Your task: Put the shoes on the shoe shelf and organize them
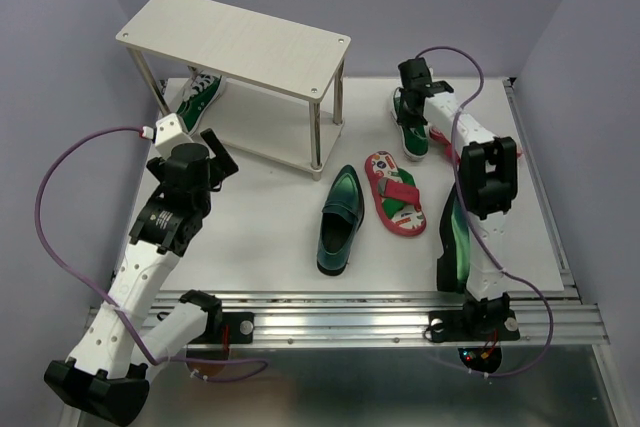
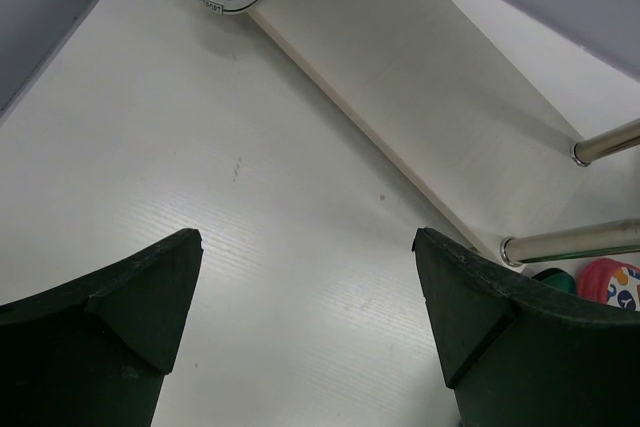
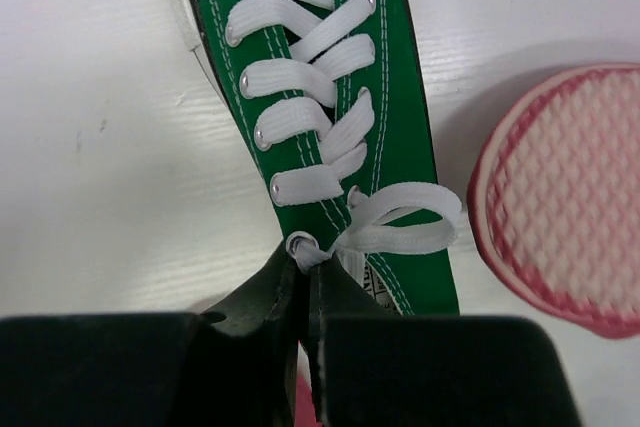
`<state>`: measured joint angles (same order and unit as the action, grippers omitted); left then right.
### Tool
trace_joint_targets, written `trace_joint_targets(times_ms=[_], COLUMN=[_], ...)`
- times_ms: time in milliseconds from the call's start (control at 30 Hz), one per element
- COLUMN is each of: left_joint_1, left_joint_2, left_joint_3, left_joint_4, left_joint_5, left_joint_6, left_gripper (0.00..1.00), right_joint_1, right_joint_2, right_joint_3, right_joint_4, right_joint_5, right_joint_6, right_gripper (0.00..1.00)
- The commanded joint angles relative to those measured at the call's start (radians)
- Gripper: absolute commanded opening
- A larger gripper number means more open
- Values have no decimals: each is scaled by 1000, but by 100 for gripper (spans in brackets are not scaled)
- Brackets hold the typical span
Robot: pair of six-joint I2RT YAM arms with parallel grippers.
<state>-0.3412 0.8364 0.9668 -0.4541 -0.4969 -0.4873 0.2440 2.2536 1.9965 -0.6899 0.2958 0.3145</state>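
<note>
Left arm [image 1: 150, 247] is reaching in high along the left side of the table [image 1: 260, 247]. Left gripper [image 2: 305, 237] is hanging over bare tabletop with its fingers spread wide, holding nothing and facing the shelf's lower board.

First sneaker [image 1: 200, 97] is lying at the shelf's left end, under the top board, with its toe poking past the lower board's edge. Shelf [image 1: 235, 37] is standing at the back left.

First loafer [image 1: 340, 219] is lying on the table in front of the shelf's right end, toe toward the shelf. Flip-flop [image 1: 396, 193] is lying strap-up just beside it on the right.

Second sneaker [image 3: 330, 97] is lying laces-up at the back right. Right gripper [image 3: 305, 267] is pinching closed on that sneaker's collar edge at the top eyelet, beside the lace bow. Second flip-flop [image 3: 565, 197] is lying just beside this sneaker, waffle-textured sole showing.

Second loafer [image 1: 451, 242] is lying at the near right, partly hidden behind the right arm [image 1: 485, 177].
</note>
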Motion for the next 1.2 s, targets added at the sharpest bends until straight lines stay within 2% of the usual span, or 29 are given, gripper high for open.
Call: trace_joint_targets(times_ms=[0, 200, 333, 600, 833, 1167], left_joint_1=[-7, -9, -7, -7, -9, -10], left_joint_2=[-11, 7, 12, -10, -6, 18], left_joint_3=[29, 36, 42, 18, 15, 65], left_joint_4=[18, 26, 34, 75, 89, 60], left_joint_5=[-5, -2, -5, -5, 17, -43], left_joint_6=[6, 18, 38, 70, 62, 104], left_gripper=[99, 99, 99, 99, 99, 95], right_joint_1=[6, 6, 17, 187, 337, 555], right_joint_2=[-193, -393, -552, -860, -968, -985], right_joint_3=[-7, -126, -289, -611, -720, -710], right_joint_4=[75, 110, 139, 139, 109, 95], right_joint_5=[-41, -136, -165, -90, -66, -84], right_joint_6=[17, 113, 196, 328, 439, 520], right_gripper=[1, 1, 1, 1, 1, 1])
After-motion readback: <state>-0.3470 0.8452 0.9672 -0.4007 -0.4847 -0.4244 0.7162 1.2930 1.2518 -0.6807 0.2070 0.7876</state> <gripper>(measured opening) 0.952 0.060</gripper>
